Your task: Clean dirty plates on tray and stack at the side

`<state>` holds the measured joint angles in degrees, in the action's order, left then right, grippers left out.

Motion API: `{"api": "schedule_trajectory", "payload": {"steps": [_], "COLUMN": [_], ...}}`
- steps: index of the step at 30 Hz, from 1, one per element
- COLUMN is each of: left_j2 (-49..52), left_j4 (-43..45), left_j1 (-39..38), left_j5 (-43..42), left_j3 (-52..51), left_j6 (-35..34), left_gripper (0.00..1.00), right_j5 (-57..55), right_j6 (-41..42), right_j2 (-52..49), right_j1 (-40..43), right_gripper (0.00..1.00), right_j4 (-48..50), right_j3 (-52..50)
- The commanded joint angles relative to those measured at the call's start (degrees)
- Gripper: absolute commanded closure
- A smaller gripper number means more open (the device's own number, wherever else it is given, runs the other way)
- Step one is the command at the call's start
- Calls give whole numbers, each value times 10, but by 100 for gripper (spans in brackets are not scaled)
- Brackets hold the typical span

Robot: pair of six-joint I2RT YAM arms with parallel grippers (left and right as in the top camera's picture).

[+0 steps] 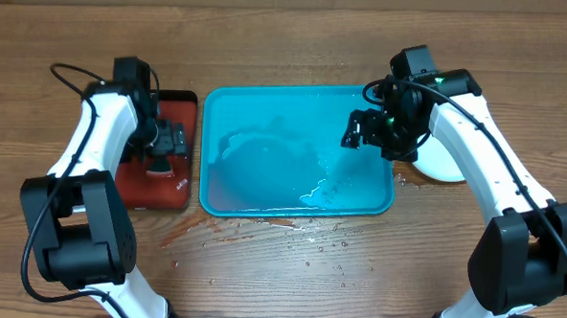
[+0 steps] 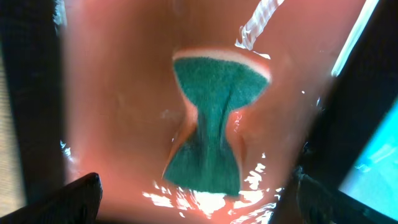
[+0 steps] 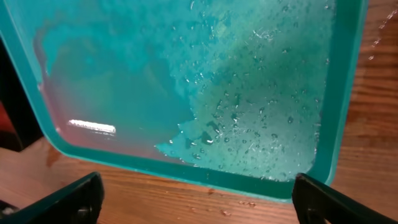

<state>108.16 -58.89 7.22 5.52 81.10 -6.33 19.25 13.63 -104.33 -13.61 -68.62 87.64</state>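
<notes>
Wide-spread left jaws, empty, above green sponge (image 2: 208, 124) lying on wet dark red tray (image 2: 118, 93), right jaws wide apart, holding nothing, over wet turquoise tray (image 3: 339, 118) corner, white plate (image 1: 439, 169) on counter (image 1: 288, 284) just beside it.

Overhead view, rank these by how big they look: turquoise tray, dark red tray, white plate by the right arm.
1. Turquoise tray: clearly largest.
2. Dark red tray: smaller, partly under the left arm.
3. White plate: smallest showing, though the right arm hides part of it.
</notes>
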Motion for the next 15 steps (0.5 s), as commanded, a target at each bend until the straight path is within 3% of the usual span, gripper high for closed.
{"api": "schedule_trajectory", "payload": {"steps": [1,4,7,8,9,15], "left_j2": [-29,-47,-65,-73,-84,-108], "left_j4": [-68,-178,-233,-247,-264,-279], "left_j1": [-1,-2,-2,-2,-2,-2], "left_j5": [-27,-69,-96,-104,-116,-130], "left_j3": [106,221,293,313,334,348], "left_j6": [-11,-5,-5,-5,-5,-5], "left_gripper": [0,0,9,9,0,0], "right_j5": [-7,-40,-69,-79,-96,-140], "right_j6": [-21,-21,-21,-21,-21,-21], "right_j2": [50,104,156,173,203,319], "right_j1": [-2,-2,-2,-2,-2,-2], "right_gripper": [0,0,0,0,0,0], "right_j4": [-14,-40,-63,-70,-81,-110], "right_j3": [45,71,93,99,109,129]}}
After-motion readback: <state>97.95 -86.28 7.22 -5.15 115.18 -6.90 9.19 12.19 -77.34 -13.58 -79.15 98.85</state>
